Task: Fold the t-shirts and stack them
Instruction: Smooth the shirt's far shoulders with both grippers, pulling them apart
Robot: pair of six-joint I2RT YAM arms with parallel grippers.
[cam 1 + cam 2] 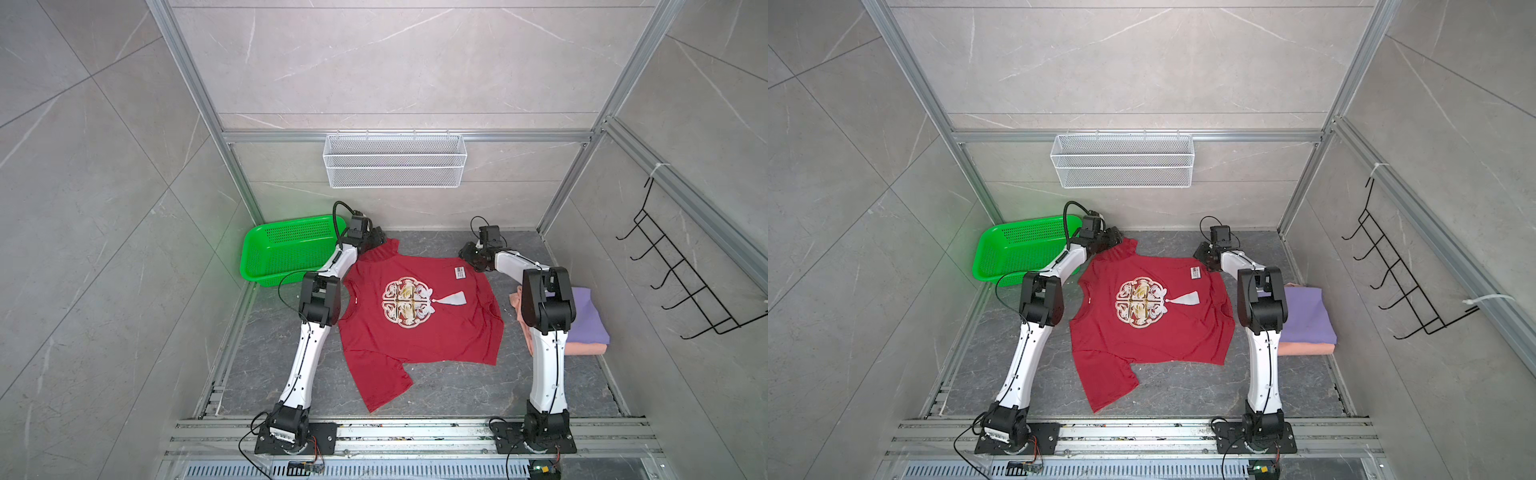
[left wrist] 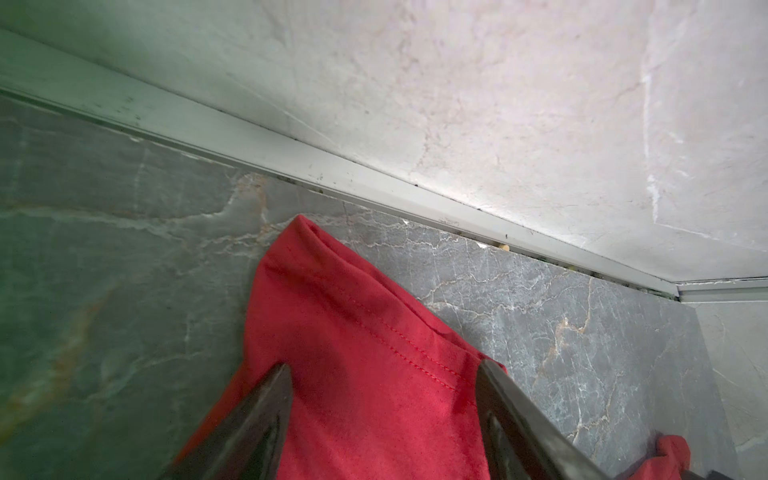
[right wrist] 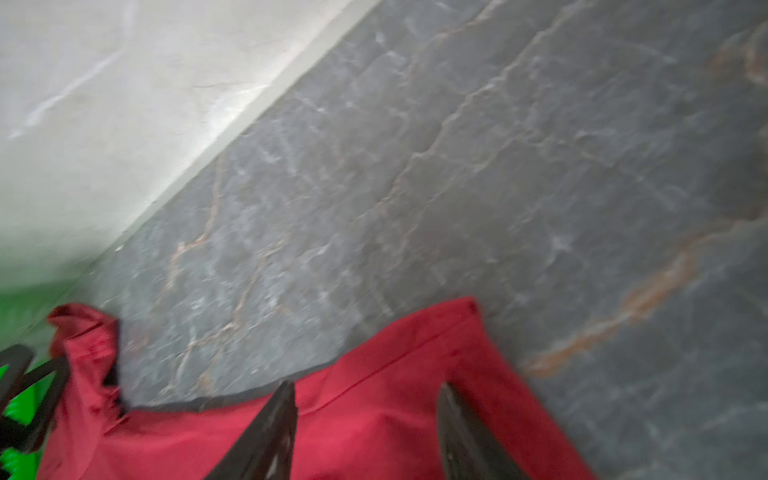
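Left gripper (image 1: 379, 237) and right gripper (image 1: 468, 252) both spread wide, holding nothing, over far edge of red shirt (image 1: 419, 332), lying flat on table (image 1: 449, 390). Looks like first fold starting. Next: pinch cloth both sides, pull forward evenly

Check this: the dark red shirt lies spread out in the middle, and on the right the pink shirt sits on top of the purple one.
One error: the lavender-purple shirt sits on top of the salmon-pink shirt, as both top views show. The dark red shirt does lie spread out in the middle.
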